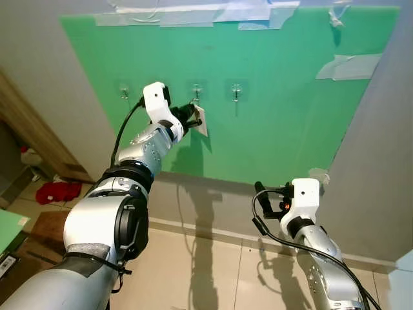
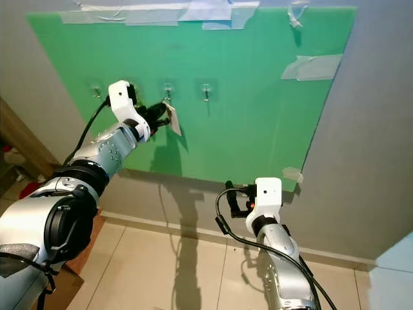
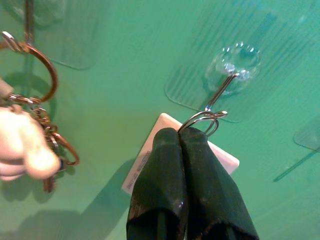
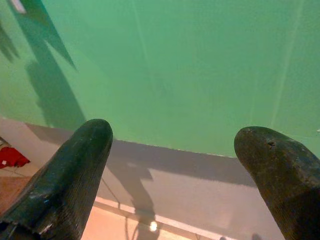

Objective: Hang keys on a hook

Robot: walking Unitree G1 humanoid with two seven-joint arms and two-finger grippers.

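Left gripper (image 3: 181,136) raised to the green board (image 1: 271,116), fingers pressed together on a silver key ring (image 3: 204,120) with a white rectangular tag (image 3: 150,155). Ring touching the wire of the middle clear hook (image 3: 225,80). Another key bunch (image 3: 35,125) on the neighbouring hook. Right gripper (image 4: 172,165) low, fingers spread wide.
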